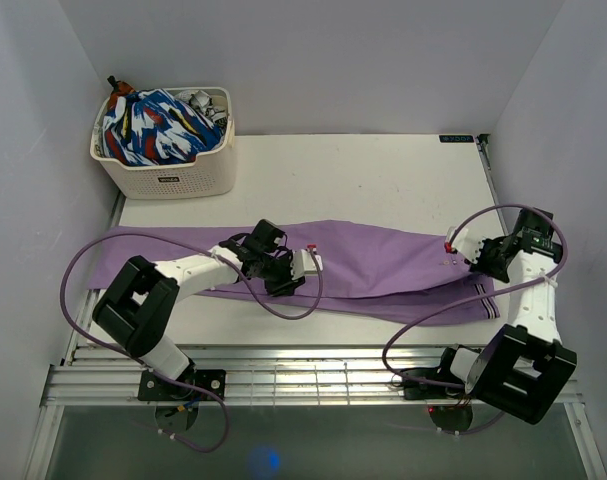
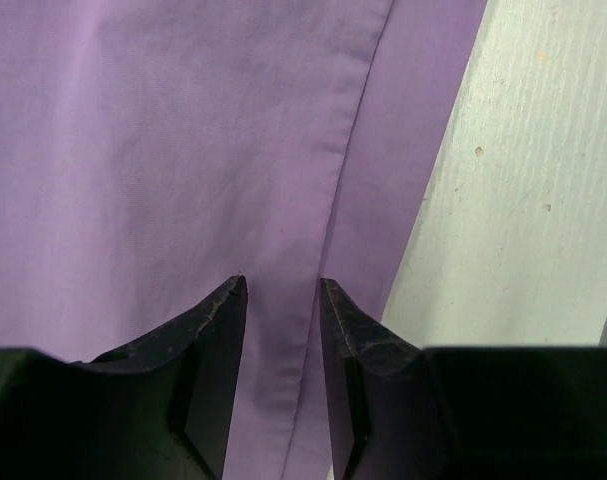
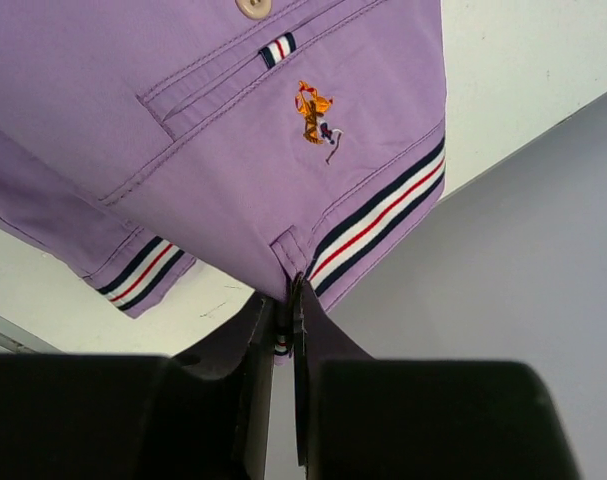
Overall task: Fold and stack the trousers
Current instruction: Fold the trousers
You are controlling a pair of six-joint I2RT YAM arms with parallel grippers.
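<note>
Folding stage: you're looking at an early point, by my read. The trousers (image 1: 383,265) are lying full length, side to side across the table (image 1: 383,165), not yet doubled over and not stacked.
Trousers: the waist end is sitting at the right and the legs are running off toward the left edge. The right wrist view is showing a striped waistband (image 3: 378,215) and a small embroidered logo (image 3: 316,108). I can't tell whether the legs are lying one on the other.
Right gripper (image 3: 288,292): it's pinching the waistband's edge, jaws closed with the cloth between them.
Left gripper (image 2: 281,285): it's hovering over the leg part way along, jaws apart and nothing between them. The fingers are straddling a seam (image 2: 353,160) near the cloth's edge. I can't tell whether the tips are touching the fabric.
Basket (image 1: 168,180): it's sitting at the far left corner, well apart from the trousers, and holding other patterned clothing. It's not in play now.
Next move: you're likely needing the left gripper to drop and close on the leg's edge. Both arms could then carry one end over the other to halve the length.
Risk: the cloth is looking thin, so the left pinch may be catching only the top layer. The right grip is sitting on the very edge and could slip under pull.
</note>
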